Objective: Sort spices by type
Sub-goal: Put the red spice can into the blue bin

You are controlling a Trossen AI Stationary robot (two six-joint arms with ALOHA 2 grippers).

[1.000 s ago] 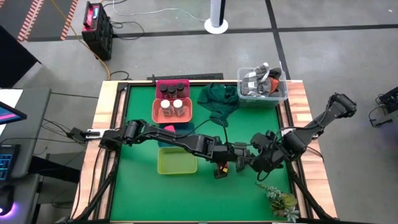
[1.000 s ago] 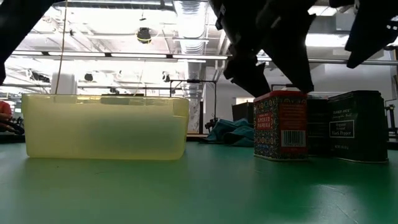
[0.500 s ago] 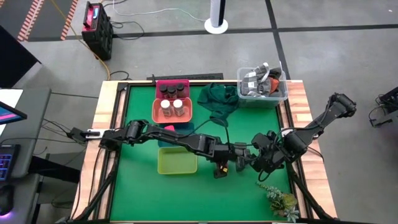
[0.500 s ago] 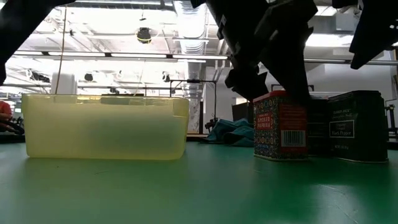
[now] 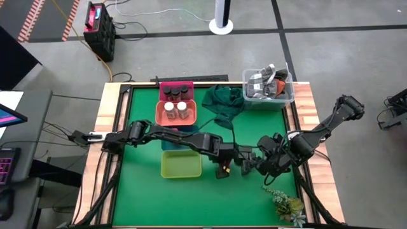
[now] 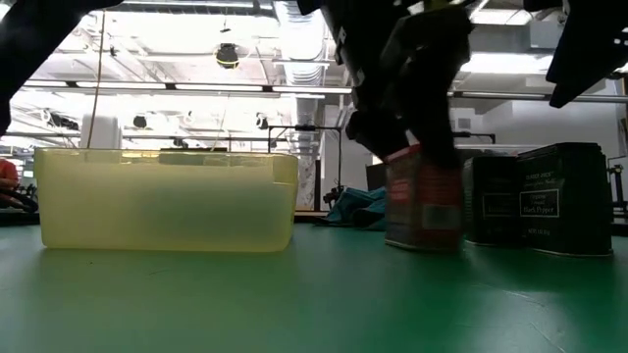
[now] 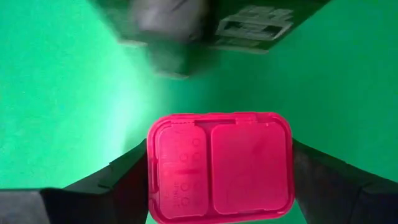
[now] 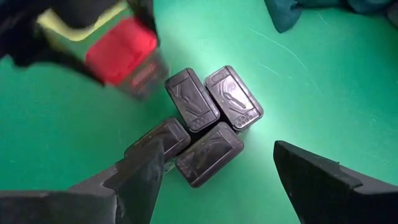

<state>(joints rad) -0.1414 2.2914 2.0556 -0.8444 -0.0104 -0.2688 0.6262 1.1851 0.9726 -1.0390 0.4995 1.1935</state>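
Left gripper (image 7: pixel 219 180) clamped on red spice tin (image 7: pixel 219 168), tin's base just above green table (image 5: pixel 191 197), beside yellow tray (image 5: pixel 181 164). Right gripper (image 8: pixel 214 165) fingers apart, hovering over 4 dark boxes (image 8: pixel 208 124) clustered touching near table's right side. Farther back: jars (image 5: pixel 176 100) in pink and orange trays, green cloth (image 5: pixel 222 102), clear bin (image 5: pixel 268 89).

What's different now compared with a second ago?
The left gripper, shut on the red spice tin, has carried it away from the dark grey boxes toward the yellow tray; in the low view it now hangs slightly off the table. The four boxes, the tray, the jars and the open right gripper stayed put.
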